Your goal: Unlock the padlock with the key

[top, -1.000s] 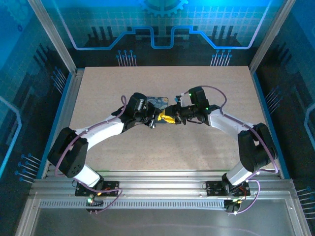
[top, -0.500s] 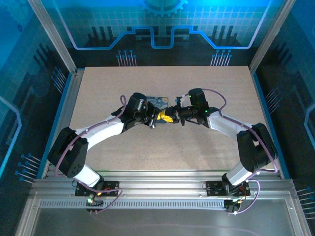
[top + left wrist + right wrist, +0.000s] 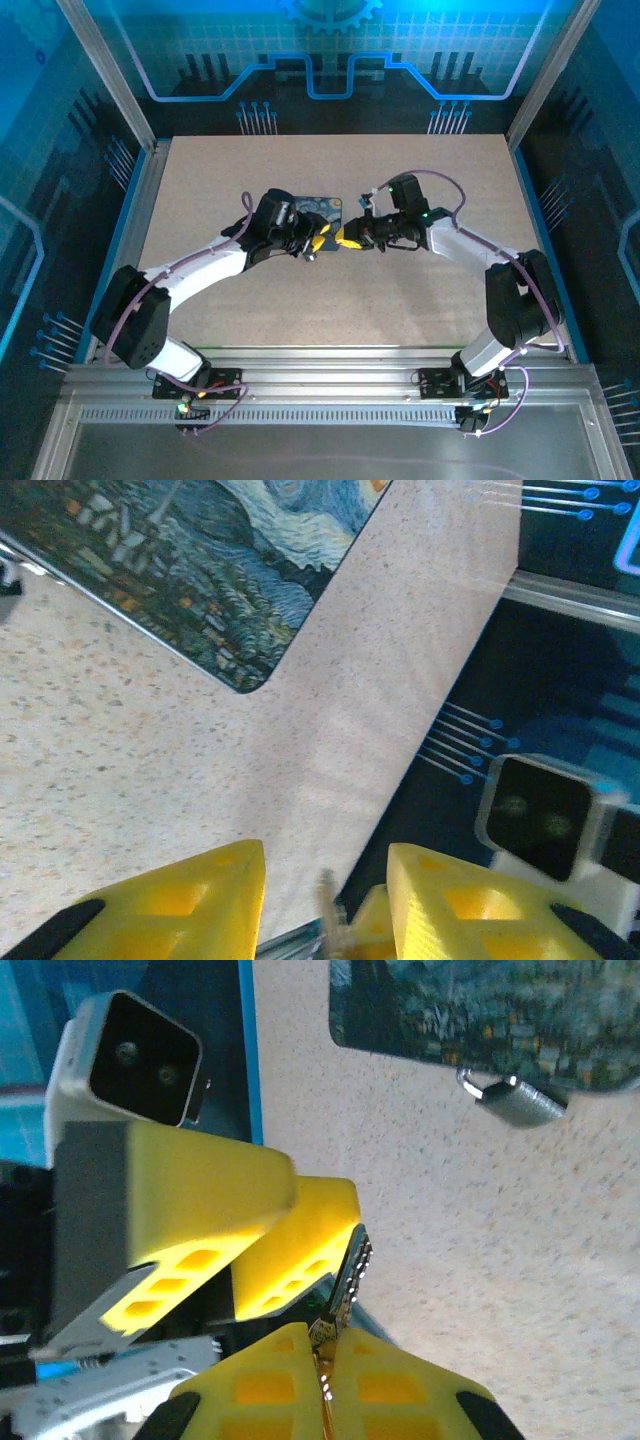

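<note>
From their bases at the near edge of the desk (image 3: 400, 310), the left arm (image 3: 195, 268) and right arm (image 3: 468, 248) bend inward and meet over the middle. The right jaws are pressed together on the key (image 3: 347, 1268), pinching its head so that the toothed blade sticks out toward the left fingers (image 3: 205, 1210). The left jaws are spread and hold nothing. In the left wrist view the thin blade stands in the gap between the two yellow fingers. Just past the jaws, the padlock (image 3: 517, 1102) lies on the desk, apart from the key, with its silver loop touching the edge of the box (image 3: 480, 1010) that faces the jaws. Whether the loop is hooked through anything on the box cannot be told. The box is flat, dark blue with a swirl painting on top, and lies on the desk. Its painted top hides whatever is inside. Beyond it the desk runs on to the blue back panel (image 3: 320, 60).
</note>
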